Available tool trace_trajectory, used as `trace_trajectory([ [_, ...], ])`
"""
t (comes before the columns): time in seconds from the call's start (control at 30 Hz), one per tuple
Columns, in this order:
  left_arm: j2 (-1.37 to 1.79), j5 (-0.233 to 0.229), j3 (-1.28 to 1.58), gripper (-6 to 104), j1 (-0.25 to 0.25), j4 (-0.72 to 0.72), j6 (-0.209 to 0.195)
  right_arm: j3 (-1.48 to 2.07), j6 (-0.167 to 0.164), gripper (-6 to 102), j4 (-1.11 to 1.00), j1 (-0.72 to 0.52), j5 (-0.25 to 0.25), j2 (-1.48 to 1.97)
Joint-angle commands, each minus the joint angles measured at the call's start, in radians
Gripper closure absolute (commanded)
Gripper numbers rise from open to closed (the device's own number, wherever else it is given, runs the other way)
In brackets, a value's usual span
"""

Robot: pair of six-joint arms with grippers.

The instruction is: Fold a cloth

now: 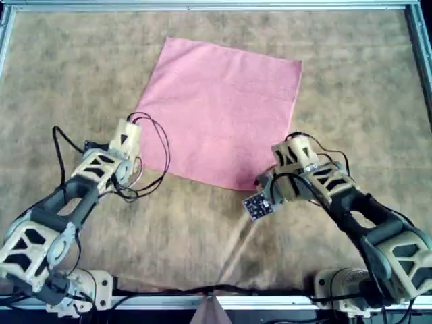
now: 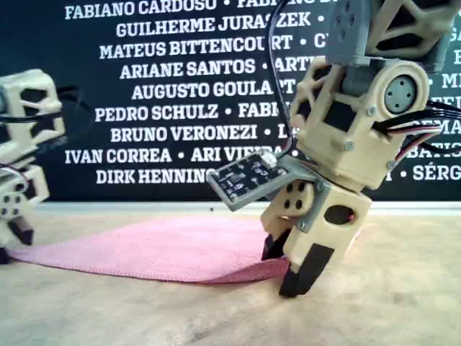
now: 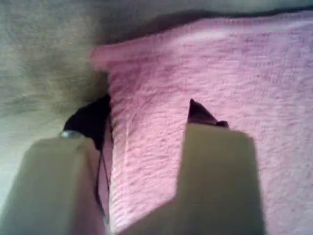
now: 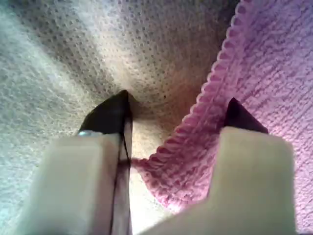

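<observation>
A mottled tan-brown mat [image 1: 67, 81] covers the work surface, bounded by a pale metal rail [image 1: 202, 5] along the top of the overhead frame. In the exterior view a dark wall [image 2: 180, 72] printed with white names fills the background.

The cloth [image 1: 223, 108], a plain pink square, lies flat on the mat in the upper centre of the overhead frame, turned slightly so that its edges sit at a tilt. In the exterior view it runs as a low pink strip from the left edge of the frame to the centre.

In the overhead view one arm [image 1: 74, 196] enters from the lower left, its tip at the cloth's left corner. A second arm [image 1: 351, 202] enters from the lower right, its tip at the cloth's lowest corner, with a small circuit board [image 1: 256, 206] just beside it. The wrist views do not settle which arm is which.

My first gripper [image 3: 146, 112] has its fingers apart. Pink fabric fills the gap between them, and one dark fingertip sits at the cloth's edge beside the mat.

My second gripper [image 4: 177, 105] also has its fingers spread. One fingertip is over bare mat and the other over the cloth, with the stitched hem and a corner lying between them.
</observation>
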Motion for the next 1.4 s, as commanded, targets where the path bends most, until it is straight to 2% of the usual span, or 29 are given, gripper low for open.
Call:
trace_trajectory([
  [0.0,-0.051,0.011,-0.089,43,-0.006,-0.012,0.003,-0.1,-0.003,20,-0.083,-0.005,0.011,0.002],
  [0.53,-0.058,0.011,-0.137,44,-0.017,-0.009,0.003,-0.152,-0.011,21,-0.081,-0.005,0.012,0.003],
  [0.63,-0.043,0.011,-0.133,45,-0.018,-0.008,0.003,-0.152,-0.015,32,-0.081,-0.008,0.012,0.005],
  [0.73,-0.04,0.025,-0.133,52,-0.018,-0.008,0.003,-0.152,-0.018,50,-0.081,-0.012,0.012,0.02],
  [0.87,-0.04,0.026,-0.155,76,-0.02,-0.014,-0.003,-0.161,-0.018,71,-0.083,-0.012,0.012,0.021],
  [0.97,-0.04,0.028,-0.158,94,-0.02,-0.018,-0.009,-0.164,-0.015,79,-0.084,-0.017,0.012,0.021],
  [1.03,-0.04,0.028,-0.166,101,-0.02,-0.018,-0.003,-0.169,-0.018,82,-0.086,-0.017,0.012,0.023],
  [1.23,-0.044,0.028,-0.15,99,-0.021,-0.015,-0.012,-0.169,-0.018,93,-0.086,-0.018,0.012,0.023],
  [1.37,-0.038,0.028,-0.149,99,-0.021,-0.012,-0.012,-0.167,-0.003,97,-0.081,-0.02,0.014,0.021],
])
